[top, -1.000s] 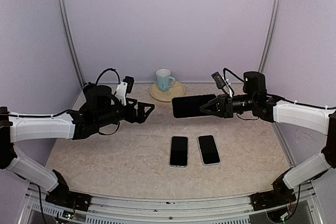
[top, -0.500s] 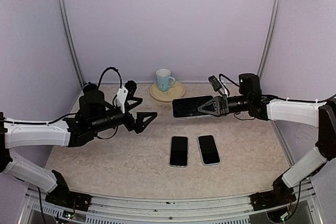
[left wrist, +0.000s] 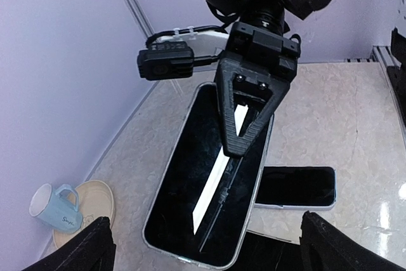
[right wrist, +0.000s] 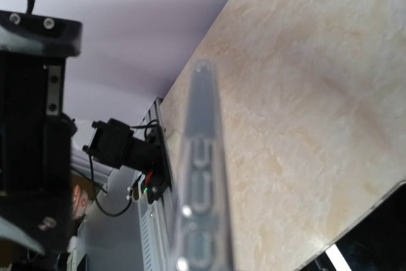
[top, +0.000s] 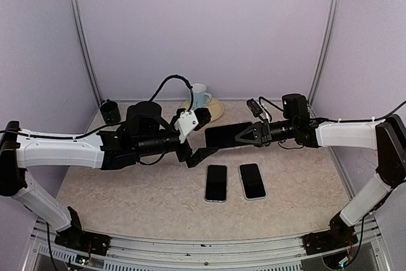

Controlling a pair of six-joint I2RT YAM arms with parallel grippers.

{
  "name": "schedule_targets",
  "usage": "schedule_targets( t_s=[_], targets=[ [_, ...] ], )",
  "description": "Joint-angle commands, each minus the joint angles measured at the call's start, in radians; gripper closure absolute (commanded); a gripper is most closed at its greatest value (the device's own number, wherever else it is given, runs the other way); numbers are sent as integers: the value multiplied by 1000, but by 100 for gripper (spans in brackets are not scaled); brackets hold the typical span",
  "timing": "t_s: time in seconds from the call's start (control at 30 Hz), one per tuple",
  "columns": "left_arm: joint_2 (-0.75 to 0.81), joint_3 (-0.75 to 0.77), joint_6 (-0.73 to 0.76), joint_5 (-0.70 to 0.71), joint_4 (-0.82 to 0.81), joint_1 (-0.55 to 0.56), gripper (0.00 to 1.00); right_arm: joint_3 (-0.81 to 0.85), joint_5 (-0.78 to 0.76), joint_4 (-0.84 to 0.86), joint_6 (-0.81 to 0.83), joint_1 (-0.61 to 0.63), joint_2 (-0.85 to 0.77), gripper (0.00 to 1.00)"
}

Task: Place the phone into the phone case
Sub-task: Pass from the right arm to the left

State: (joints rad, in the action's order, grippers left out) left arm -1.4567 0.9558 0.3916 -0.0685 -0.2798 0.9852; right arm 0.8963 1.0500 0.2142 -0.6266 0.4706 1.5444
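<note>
Left wrist: phone case [left wrist: 190,214] pinched by right gripper [left wrist: 232,149], long axis pointing straight at spread left gripper [top: 204,135], end between fingers [left wrist: 89,249].

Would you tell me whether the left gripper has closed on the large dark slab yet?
No: the left gripper stands wide open, clear of the large dark slab that the right gripper clamps.
</note>
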Motion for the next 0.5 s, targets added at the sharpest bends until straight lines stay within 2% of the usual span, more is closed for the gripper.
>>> schedule_targets(
  t_s=[0.0, 0.47],
  targets=[
    [-60, 70, 137, -6, 87, 24, 1, 12, 17, 29, 24, 34, 0, 99],
    [-140, 114, 233, -7, 113, 49, 1, 66, -1, -65, 95, 99, 34, 99]
  ],
)
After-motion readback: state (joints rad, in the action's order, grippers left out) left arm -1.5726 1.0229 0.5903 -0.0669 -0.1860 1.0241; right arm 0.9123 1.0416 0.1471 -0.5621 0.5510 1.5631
